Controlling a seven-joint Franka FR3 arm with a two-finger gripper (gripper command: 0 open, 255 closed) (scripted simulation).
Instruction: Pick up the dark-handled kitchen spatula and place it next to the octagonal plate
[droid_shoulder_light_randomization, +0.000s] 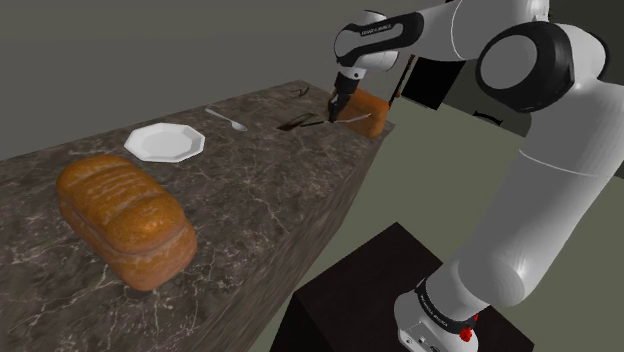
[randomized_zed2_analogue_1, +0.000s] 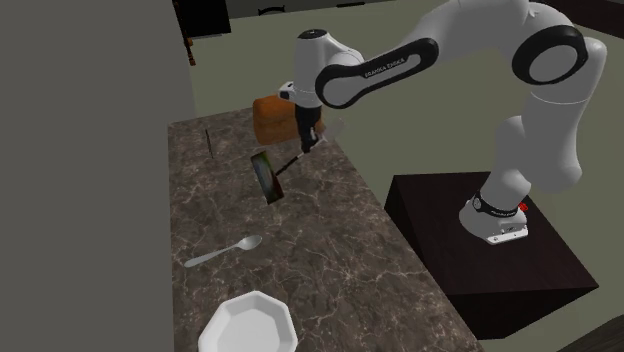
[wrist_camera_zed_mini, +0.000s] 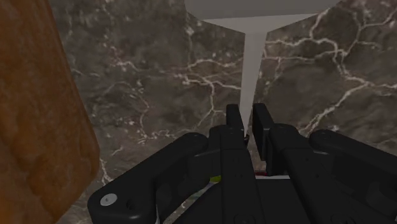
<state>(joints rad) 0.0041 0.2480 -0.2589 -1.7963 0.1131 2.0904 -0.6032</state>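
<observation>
Spatula (randomized_zed2_analogue_1: 268, 176) clamped between closed fingers of gripper (wrist_camera_zed_mini: 248, 114), apparently lifted clear of counter (randomized_zed2_analogue_1: 330, 250), blade tilted. In second exterior view: loaf (randomized_zed2_analogue_1: 272, 118) just beside, at 12 o'clock; spoon (randomized_zed2_analogue_1: 222, 252) at 7 o'clock; plate (randomized_zed2_analogue_1: 250, 325) beyond, at 6. Best course: carry high over spoon, hold grip firm, lower flat just beside plate rim, not onto it.

On my wrist feed the spatula (wrist_camera_zed_mini: 253, 60) loses its pale blade past the frame and its handle end between the fingers (wrist_camera_zed_mini: 235, 121) of my claw (wrist_camera_zed_mini: 247, 122), the brown loaf (wrist_camera_zed_mini: 35, 127) beside it is cropped, and the second exterior view's lower edge clips the octagonal plate (randomized_zed2_analogue_1: 250, 325).
</observation>
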